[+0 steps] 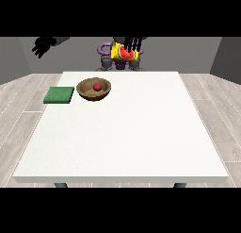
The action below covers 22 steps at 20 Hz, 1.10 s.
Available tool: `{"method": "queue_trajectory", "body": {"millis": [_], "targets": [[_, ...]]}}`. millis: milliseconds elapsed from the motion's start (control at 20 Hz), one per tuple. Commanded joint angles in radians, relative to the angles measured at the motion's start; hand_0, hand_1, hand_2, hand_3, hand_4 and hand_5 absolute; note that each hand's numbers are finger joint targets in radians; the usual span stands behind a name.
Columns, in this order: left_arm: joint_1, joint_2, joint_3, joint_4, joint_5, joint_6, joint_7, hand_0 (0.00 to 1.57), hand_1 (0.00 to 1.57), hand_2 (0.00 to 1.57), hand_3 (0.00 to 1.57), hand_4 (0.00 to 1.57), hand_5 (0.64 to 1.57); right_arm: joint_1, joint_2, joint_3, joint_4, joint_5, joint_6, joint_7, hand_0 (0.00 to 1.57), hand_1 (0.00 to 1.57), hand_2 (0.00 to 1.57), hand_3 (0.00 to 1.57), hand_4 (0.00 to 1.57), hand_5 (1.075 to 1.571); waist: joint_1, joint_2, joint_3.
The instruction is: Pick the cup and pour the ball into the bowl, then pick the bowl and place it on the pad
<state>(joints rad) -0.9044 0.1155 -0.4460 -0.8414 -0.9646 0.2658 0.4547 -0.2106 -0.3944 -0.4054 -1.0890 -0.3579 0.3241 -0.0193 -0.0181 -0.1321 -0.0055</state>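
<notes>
Ball (97, 87) in bowl (94, 89); robot hand at view's right (132, 44) grasping cup (123, 52); other robot hand (43, 45) fingers unclear

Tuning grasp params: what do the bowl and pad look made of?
Bowl: likely wood, brown with a mottled, matte surface. Pad: looks like foam or fabric, flat green slab with a dull, speckled top; the exact material is unclear.

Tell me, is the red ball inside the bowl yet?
Yes, inside. The red ball sits in the middle of the brown bowl, with the rim all around it.
</notes>
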Motion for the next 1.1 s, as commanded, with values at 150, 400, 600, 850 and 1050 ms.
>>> {"method": "queue_trajectory", "body": {"millis": [150, 400, 600, 850, 1050], "targets": [[0.015, 0.024, 0.412, -0.194, 0.487, 0.034, -0.163, 0.0, 0.0, 0.0, 0.0, 1.15, 1.568, -0.013, 0.032, 0.007, -0.009, 0.027, -0.068, -0.007, 0.0, 0.0, 0.0, 0.0, 0.78, 1.556, 0.103, 0.04, -0.0098], [0.06, 0.072, 0.606, -0.269, 0.816, -0.193, -0.288, 0.0, 0.0, 0.0, 0.0, 1.05, 1.567, 0.025, 0.099, 0.017, 0.008, 0.04, -0.118, -0.024, 0.0, 0.0, 0.0, 0.0, 0.78, 1.56, 0.164, 0.065, -0.0016], [0.058, 0.18, 0.72, -0.265, 0.991, -0.407, -0.3, 0.0, 0.0, 0.0, 0.0, 1.05, 1.563, 0.056, 0.146, 0.009, 0.037, 0.062, -0.162, -0.105, 0.0, 0.0, 0.0, 0.0, 0.73, 1.566, 0.209, 0.12, 0.0037], [0.071, 0.295, 0.787, -0.279, 1.079, -0.534, -0.284, 0.0, 0.0, 0.0, 0.0, 1.05, 1.555, 0.036, 0.171, -0.01, 0.137, 0.049, -0.136, -0.22, 0.0, 0.0, 0.0, 0.0, 0.74, 1.567, 0.232, 0.179, 0.0063], [0.094, 0.348, 0.821, -0.281, 1.104, -0.553, -0.31, 0.0, 0.0, 0.0, 0.0, 0.99, 1.561, -0.004, 0.215, 0.03, 0.201, 0.088, -0.143, -0.317, 0.0, 0.0, 0.0, 0.0, 0.69, 1.566, 0.184, 0.244, 0.0063]]}}
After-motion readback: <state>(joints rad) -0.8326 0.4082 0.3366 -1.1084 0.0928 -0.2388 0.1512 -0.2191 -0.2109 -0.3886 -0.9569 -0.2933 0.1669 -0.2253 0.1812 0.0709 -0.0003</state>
